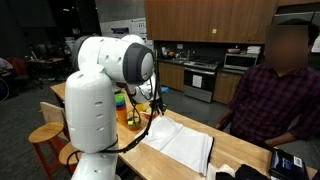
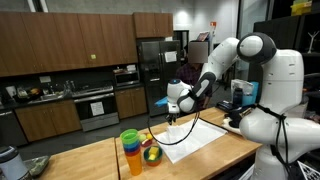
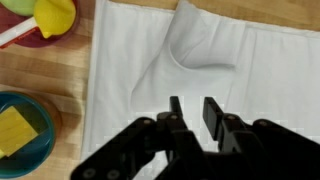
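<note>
Barely begun: a white rectangular fabric cloth point(image 3: 240, 70) lies on the light wooden desk point(image 3: 70, 85).
One flap is turned up (rumpled, not flat), the rest lies unfolded; the hand point(image 3: 192, 104) hovers above, released, grasping nothing.

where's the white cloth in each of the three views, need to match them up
In an exterior view: the white cloth lies lower centre, just right of the robot's white body.
In an exterior view: lower centre-right, to the right of the coloured cups.
Wrist view: it fills most of the picture, bunched up near the top middle.
Shared landmark: the wooden table, with bowls beside the cloth.
</note>
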Controlling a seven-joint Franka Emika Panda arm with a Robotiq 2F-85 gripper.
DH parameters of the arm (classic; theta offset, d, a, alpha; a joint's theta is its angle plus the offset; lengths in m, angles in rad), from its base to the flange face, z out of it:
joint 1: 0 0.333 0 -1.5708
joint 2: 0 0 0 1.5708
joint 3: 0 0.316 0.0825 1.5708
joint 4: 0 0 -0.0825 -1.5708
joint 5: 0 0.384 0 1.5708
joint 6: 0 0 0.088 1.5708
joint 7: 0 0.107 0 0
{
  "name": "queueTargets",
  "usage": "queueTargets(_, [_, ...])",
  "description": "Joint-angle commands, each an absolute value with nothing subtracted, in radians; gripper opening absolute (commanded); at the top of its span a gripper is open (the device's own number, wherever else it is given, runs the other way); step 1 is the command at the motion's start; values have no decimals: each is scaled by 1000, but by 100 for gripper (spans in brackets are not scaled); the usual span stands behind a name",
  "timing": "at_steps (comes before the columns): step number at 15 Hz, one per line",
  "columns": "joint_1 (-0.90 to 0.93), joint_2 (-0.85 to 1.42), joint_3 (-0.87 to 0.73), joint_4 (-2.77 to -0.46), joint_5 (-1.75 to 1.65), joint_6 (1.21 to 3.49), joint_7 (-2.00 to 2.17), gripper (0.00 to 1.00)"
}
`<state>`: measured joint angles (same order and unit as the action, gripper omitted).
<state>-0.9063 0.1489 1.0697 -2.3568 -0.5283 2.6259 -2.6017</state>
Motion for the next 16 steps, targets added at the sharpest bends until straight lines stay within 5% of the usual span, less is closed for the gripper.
queueTargets(1, [-965, 258, 1150, -2330, -760, 2641, -2600, 62])
queueTargets(5, [-1171, 378, 1288, -2371, -1108, 2633, -2598, 87])
queueTargets(6, [-1056, 292, 1218, -2361, -992, 2628, -2595, 70])
queueTargets(8, [-1137, 340, 1257, -2373, -1076, 2629, -2596, 84])
queueTargets(11, [-1163, 379, 1265, -2371, -1096, 2630, -2602, 87])
queueTargets(12, [-1161, 380, 1268, -2371, -1096, 2630, -2602, 97])
queueTargets(16, [-1229, 517, 1299, -2393, -1414, 2687, -2599, 100])
